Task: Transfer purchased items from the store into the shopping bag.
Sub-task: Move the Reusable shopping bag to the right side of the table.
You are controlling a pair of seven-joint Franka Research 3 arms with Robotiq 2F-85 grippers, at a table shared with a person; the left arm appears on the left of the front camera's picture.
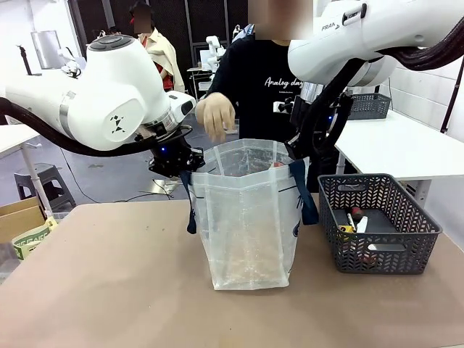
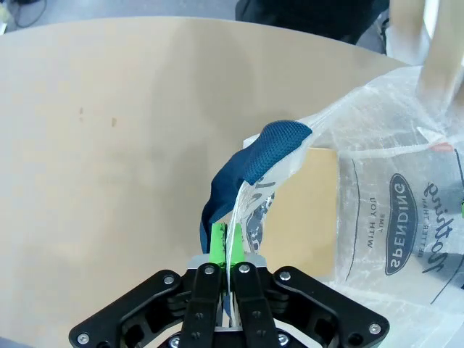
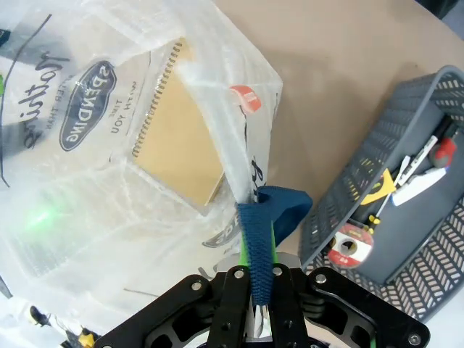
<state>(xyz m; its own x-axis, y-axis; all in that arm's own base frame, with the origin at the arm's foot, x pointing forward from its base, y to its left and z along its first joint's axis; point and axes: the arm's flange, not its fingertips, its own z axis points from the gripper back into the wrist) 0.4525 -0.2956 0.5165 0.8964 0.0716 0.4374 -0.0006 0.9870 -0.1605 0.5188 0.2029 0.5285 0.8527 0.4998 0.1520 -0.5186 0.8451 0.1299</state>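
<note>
The bag [image 1: 246,225] is standing upright near the middle of the surface [image 1: 109,275], its mouth spread wide between our two arms. Our left end effector [image 2: 226,243] is pressing its green pads together on the bag's thin plastic rim, just at the foot of the left strap [image 2: 254,156], which is arching up beyond the fingertips. Our right end effector [image 3: 257,250] is clamping down on the right strap [image 3: 264,214], with the crinkled bag edge running up from the same pinch.

Through the bag's translucent wall we are seeing a spiral notebook [image 3: 177,130] with a brown cover lying inside, and dark oval print is showing on the plastic.

Across the surface, a person's hand [image 1: 216,116] is hanging over the far left part of the bag's mouth, fingers pointing down, touching nothing we can make out.

The basket [image 1: 384,254] is sitting on the surface to our right of the bag, near it but apart. The items [image 1: 359,223] are lying on its floor toward the end nearer the bag. From the right wrist we are making out a tape roll [image 3: 346,243], a yellow piece [image 3: 380,190] and some white pen-like sticks [image 3: 413,174].
</note>
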